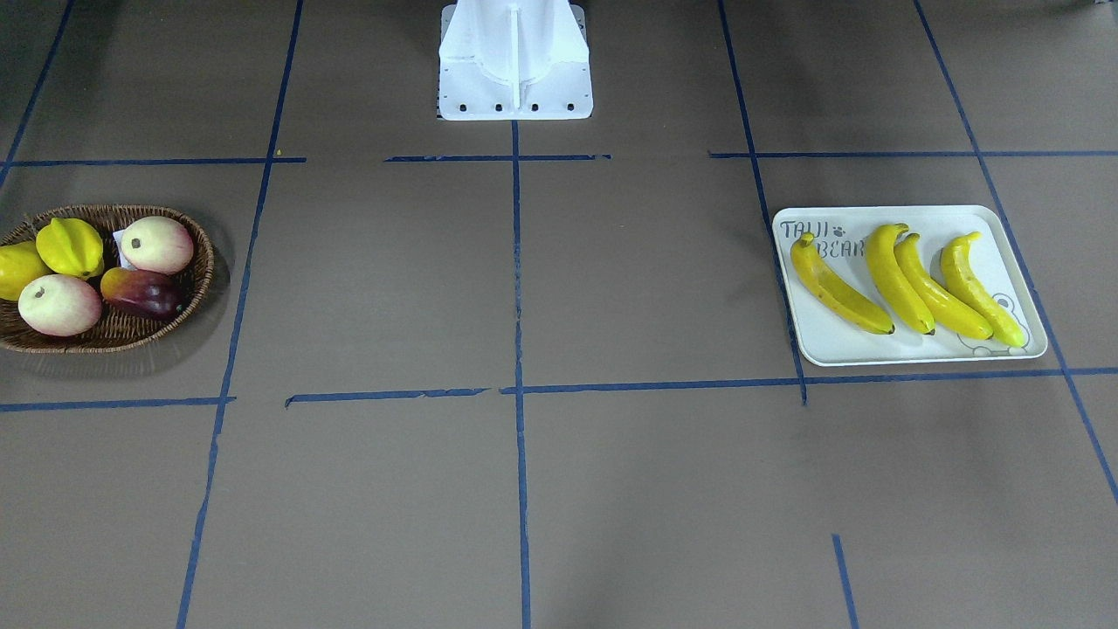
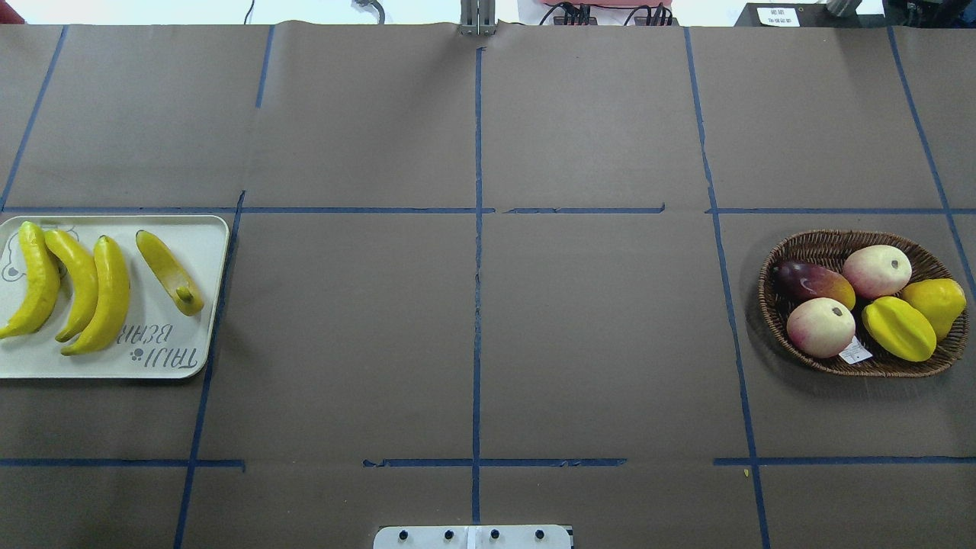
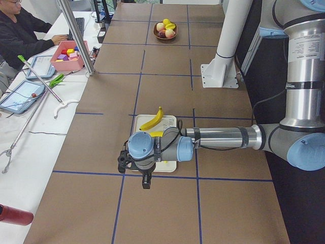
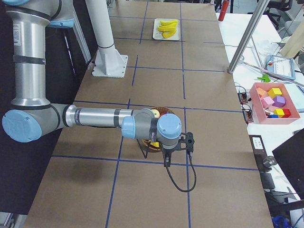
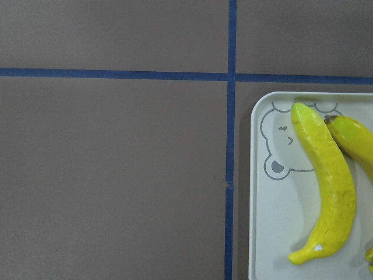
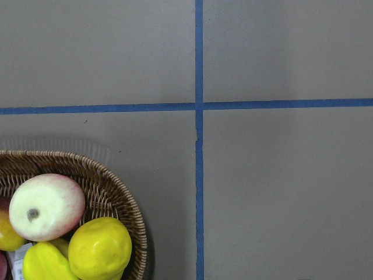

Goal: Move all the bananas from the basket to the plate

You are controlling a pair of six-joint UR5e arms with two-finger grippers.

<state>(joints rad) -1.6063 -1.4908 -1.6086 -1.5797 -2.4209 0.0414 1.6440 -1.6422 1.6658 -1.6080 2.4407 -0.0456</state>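
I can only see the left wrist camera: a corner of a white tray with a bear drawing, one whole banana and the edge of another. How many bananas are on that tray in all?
Observer: Four bananas lie side by side on the plate.
Visitor: Is there a basket somewhere with more in it?
Observer: Yes, but the basket holds only other fruit, such as a starfruit. There are no bananas in it.
Visitor: Where is it? I see no basket.
Observer: It sits at the opposite end of the table from the plate, and the right arm is stretched out above the table beside it.
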